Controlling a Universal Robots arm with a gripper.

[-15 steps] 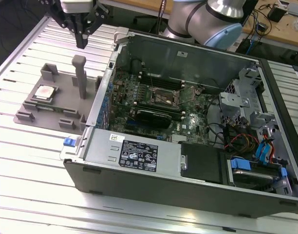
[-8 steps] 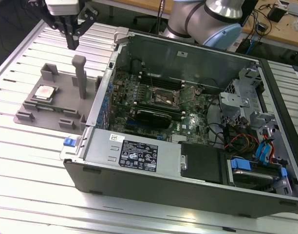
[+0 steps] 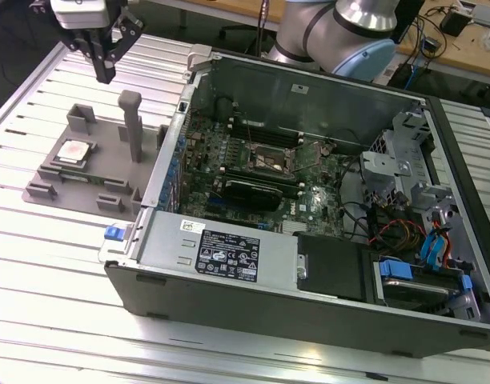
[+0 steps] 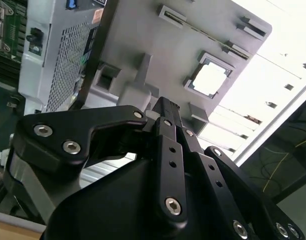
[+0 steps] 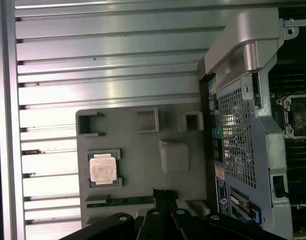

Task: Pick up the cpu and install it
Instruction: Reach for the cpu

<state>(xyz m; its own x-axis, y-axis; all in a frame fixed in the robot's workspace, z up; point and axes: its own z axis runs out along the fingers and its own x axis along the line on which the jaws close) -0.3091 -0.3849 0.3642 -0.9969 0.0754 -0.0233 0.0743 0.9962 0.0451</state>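
A robot arm's gripper (image 3: 107, 72) hangs above a slatted metal table (image 3: 53, 272), its fingers drawn together and gripping nothing, as seen in both wrist views. The cpu (image 3: 73, 152) lies flat in a square recess of a grey fixture tray (image 3: 101, 172), below the gripper and well apart from it, with its silver top facing up. Just beside the tray, towards the exterior view's right, an open computer case (image 3: 229, 264) exposes its motherboard and bare socket (image 3: 269, 160).
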